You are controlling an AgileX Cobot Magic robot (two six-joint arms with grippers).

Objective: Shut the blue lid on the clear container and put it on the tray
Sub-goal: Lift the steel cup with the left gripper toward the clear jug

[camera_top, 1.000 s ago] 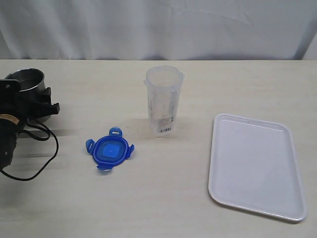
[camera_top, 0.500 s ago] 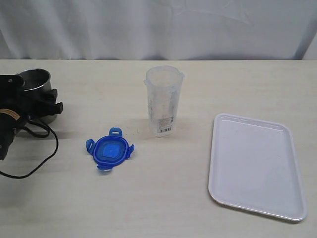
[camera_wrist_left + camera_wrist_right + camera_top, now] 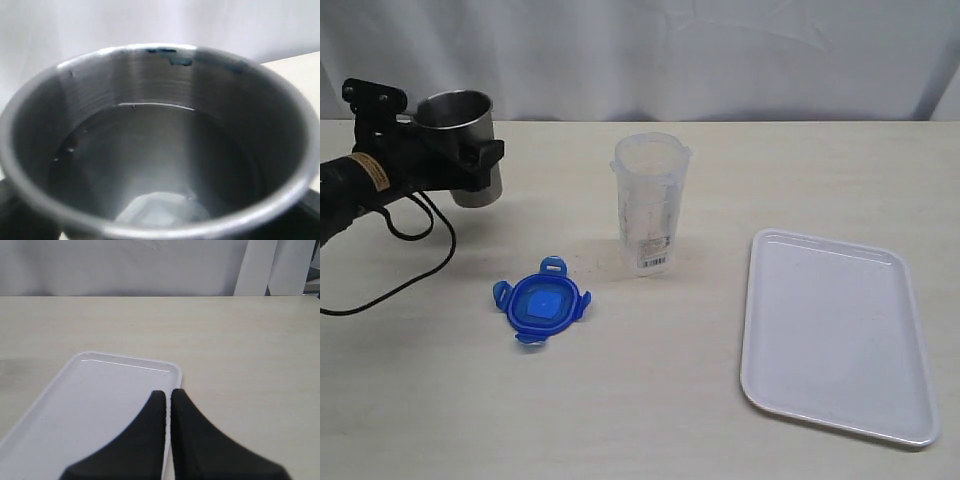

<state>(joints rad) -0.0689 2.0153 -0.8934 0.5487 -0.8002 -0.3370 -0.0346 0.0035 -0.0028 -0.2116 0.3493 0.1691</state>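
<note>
While the left pincer (image 3: 468, 158) is clamped round a steel cup (image 3: 458, 118), the clear container (image 3: 651, 205) stands open well off to its side. The blue lid (image 3: 542, 303) lies flat on the surface (image 3: 620, 420) between them, and the tray (image 3: 835, 335) is farthest away. Left wrist cam: just the cup's inside, looks like liquid. Right wrist cam: right pincer (image 3: 167, 402) tips together, empty, over the tray's edge.

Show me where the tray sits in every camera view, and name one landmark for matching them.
Exterior view: tray lies flat on the table, to the right of the clear container.
Left wrist view: not in it; the steel cup fills the picture.
Right wrist view: tray lies beneath and ahead of the shut right gripper.
Shared landmark: white curtain behind the table.
</note>
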